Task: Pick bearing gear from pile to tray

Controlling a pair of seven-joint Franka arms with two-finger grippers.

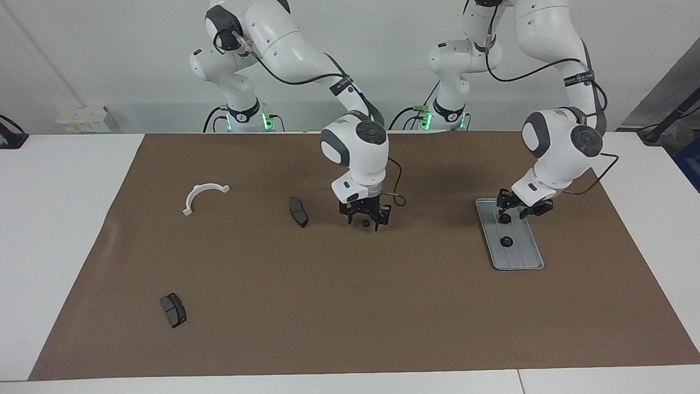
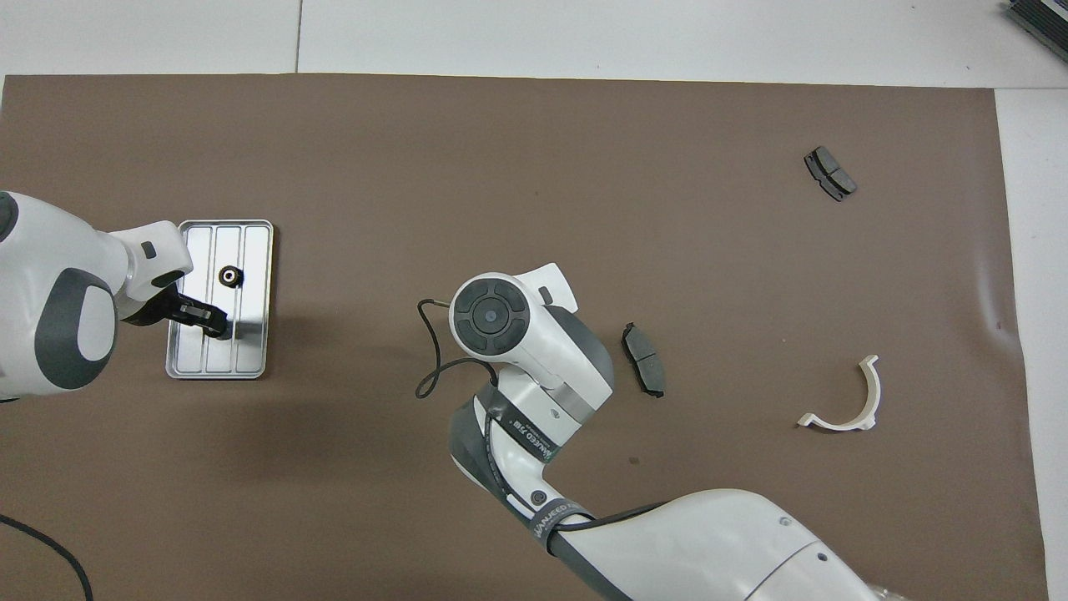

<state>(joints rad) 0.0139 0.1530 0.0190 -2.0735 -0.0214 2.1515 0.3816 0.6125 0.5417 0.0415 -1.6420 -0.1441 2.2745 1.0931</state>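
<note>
The silver tray (image 1: 522, 257) lies on the brown mat toward the left arm's end; it also shows in the overhead view (image 2: 250, 351). One black bearing gear (image 1: 507, 241) lies in it (image 2: 229, 276). My left gripper (image 1: 511, 214) is low over the tray's end nearer to the robots (image 2: 219, 325), with a second gear (image 1: 504, 219) right at its tip. My right gripper (image 1: 364, 223) is down at the mat's middle, open, with a small black gear (image 1: 365, 223) between its fingers. In the overhead view its own wrist hides it.
A dark brake-pad piece (image 1: 298, 212) lies beside my right gripper, toward the right arm's end (image 2: 643, 359). A white curved bracket (image 1: 203, 196) lies further that way (image 2: 843, 401). Another brake-pad piece (image 1: 173, 310) lies farther from the robots (image 2: 829, 173).
</note>
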